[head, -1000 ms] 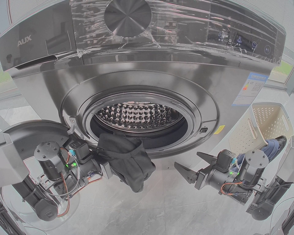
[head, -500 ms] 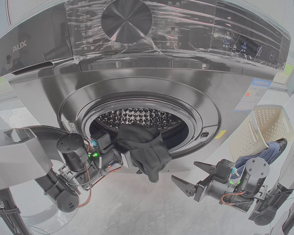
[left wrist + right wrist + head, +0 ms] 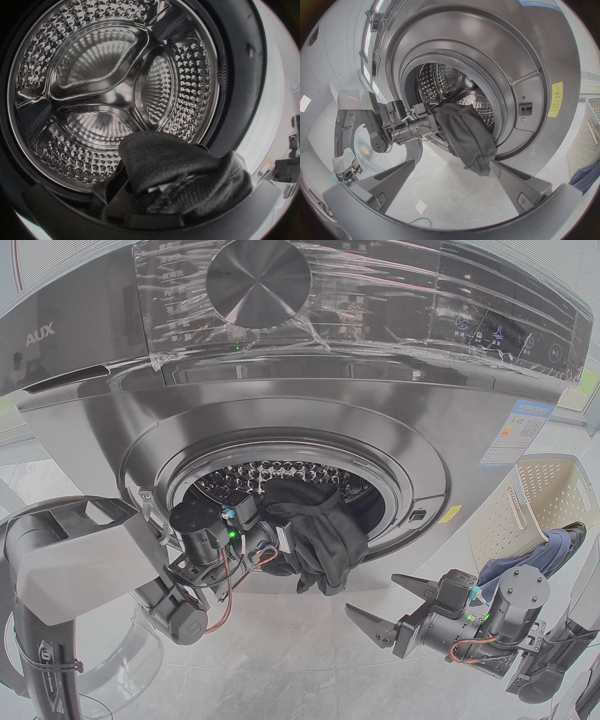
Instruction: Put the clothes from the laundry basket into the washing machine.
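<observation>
Head view: one black garment (image 3: 325,540) now higher, at the washing machine (image 3: 312,402) mouth, centre frame.
The left gripper (image 3: 300,534) clamps it; the right gripper (image 3: 372,595), lower right, gapes empty; one blue garment (image 3: 537,559) in the laundry basket (image 3: 550,490).

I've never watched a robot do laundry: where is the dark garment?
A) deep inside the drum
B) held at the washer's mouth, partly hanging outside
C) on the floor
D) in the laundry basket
B: the left gripper holds the dark garment at the washing machine mouth, its lower end drooping over the rim.
</observation>
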Robot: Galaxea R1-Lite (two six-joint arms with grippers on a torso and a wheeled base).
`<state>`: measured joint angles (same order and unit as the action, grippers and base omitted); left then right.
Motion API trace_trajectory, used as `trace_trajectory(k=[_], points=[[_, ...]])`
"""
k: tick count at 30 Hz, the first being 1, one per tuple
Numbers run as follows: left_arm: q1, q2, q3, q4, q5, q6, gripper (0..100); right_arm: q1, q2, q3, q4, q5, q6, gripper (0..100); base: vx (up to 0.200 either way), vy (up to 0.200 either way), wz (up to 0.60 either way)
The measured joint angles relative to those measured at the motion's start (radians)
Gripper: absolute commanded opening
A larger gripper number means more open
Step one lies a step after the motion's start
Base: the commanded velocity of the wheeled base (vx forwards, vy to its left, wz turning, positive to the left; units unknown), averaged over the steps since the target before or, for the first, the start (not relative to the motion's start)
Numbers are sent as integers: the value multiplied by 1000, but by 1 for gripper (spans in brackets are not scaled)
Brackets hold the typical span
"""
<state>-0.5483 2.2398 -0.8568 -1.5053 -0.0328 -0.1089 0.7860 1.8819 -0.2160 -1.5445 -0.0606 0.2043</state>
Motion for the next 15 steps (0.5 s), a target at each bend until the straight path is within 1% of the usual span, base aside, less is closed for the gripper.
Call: trace_trajectory(k=[4,10,15], points=[[3,31,-49,57,18,1,0,4,-1,-1,0,0,0,100,0,0,0],[14,59,-116,81,14,3,0,6,-1,-2,0,1,0,100,0,0,0],[23,93,-210,123,11,0,0,7,0,-3,0,1,0,100,0,0,0]])
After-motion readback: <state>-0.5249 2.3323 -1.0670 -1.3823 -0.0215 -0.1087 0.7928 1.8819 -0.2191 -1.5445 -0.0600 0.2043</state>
